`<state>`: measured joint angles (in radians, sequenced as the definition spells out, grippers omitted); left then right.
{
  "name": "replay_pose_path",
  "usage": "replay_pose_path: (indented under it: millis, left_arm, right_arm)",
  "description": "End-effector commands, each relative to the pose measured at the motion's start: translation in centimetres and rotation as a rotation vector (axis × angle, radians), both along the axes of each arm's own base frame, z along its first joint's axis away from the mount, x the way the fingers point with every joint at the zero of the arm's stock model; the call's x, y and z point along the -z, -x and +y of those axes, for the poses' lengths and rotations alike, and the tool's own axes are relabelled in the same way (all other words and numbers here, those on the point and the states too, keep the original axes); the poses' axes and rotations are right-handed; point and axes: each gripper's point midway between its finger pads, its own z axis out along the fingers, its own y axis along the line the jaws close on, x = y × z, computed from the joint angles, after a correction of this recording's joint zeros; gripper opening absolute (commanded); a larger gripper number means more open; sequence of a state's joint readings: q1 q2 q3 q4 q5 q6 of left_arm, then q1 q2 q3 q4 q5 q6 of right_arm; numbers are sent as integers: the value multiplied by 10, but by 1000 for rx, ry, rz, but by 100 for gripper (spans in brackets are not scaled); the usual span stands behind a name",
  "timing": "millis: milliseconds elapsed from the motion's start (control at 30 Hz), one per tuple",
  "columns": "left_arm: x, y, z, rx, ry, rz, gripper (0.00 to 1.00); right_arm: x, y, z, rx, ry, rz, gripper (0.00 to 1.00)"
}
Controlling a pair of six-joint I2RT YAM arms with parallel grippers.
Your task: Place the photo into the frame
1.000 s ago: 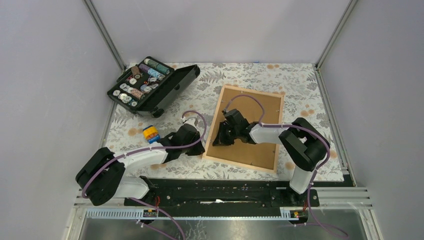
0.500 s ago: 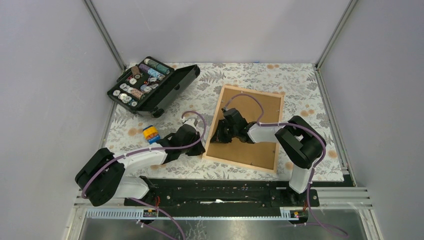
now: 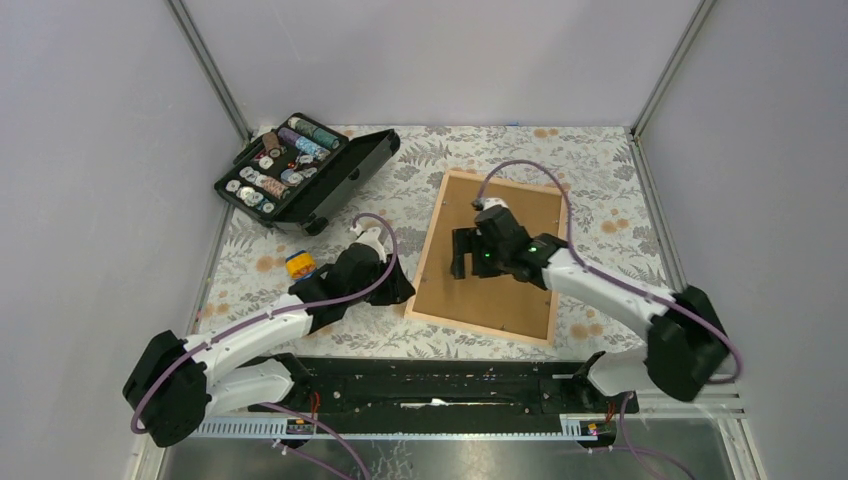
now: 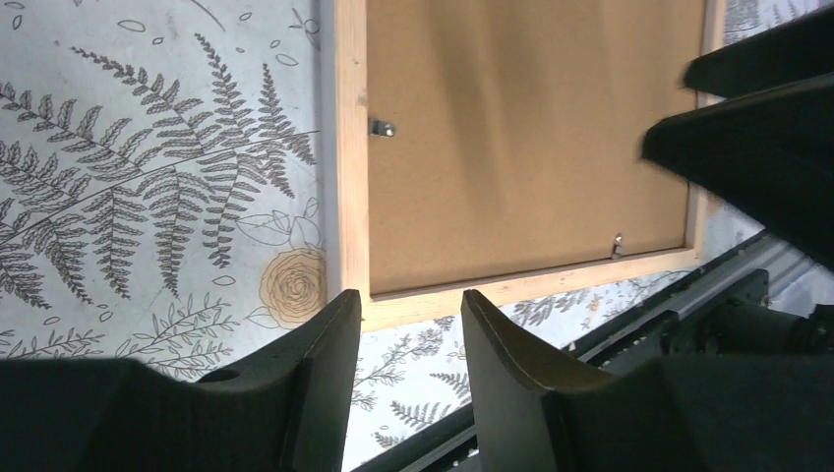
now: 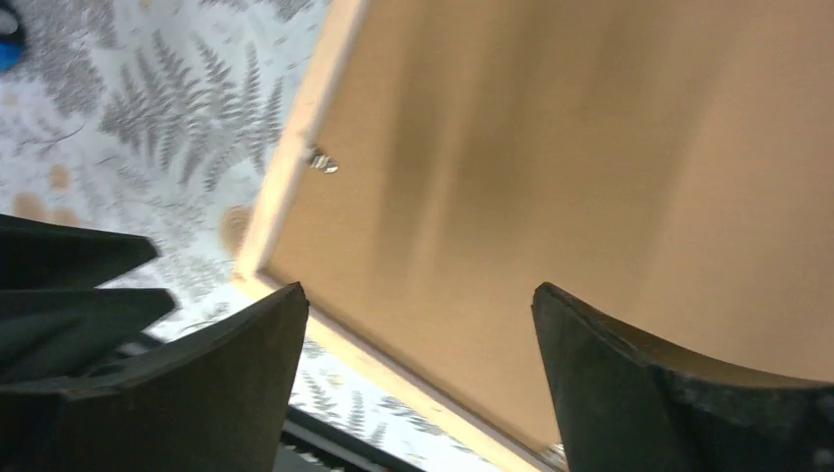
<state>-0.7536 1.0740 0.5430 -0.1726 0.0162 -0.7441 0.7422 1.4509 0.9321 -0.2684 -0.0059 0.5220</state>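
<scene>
The frame of pale wood lies flat on the patterned table with the plain brown backing board filling it. The photo is hidden. My right gripper hovers over the board's left half, jaws wide open and empty; in the right wrist view the gripper has the board and the frame's edge below it. My left gripper sits just off the frame's near left corner, open with nothing between its fingers. The left wrist view shows the frame's rail and the board.
Small metal clips sit along the frame's inner edge. An open black case of round pieces stands at the back left. A small yellow and blue object lies left of my left arm. A black rail runs along the near edge.
My right gripper has opened wide and lifted off the board, shifting toward the back right as its arm stretched out. My left gripper has opened partway beside the frame's corner.
</scene>
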Motion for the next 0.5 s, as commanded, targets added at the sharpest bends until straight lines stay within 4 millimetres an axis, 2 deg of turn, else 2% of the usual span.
replay_pose_path:
  millis: [0,100,167,267,367,467]
  left_arm:
    - [-30,-3,-13,37,64,-37,49]
    - [-38,2,-21,68,106,-25,54]
    - [-44,6,-26,93,133,-17,58]
    - [-49,14,-34,127,160,-7,62]
    - [-51,25,-45,156,166,1,65]
    - [-52,38,-60,195,158,3,66]
  right_arm:
    - [-11,-5,-114,183,343,-120,96]
    - [0,-6,-174,380,327,-58,97]
    - [7,-7,-202,506,301,-22,97]
    - [15,-12,-218,618,265,44,95]
    - [36,-17,-221,660,166,156,89]
    - [56,-18,-219,650,127,245,71]
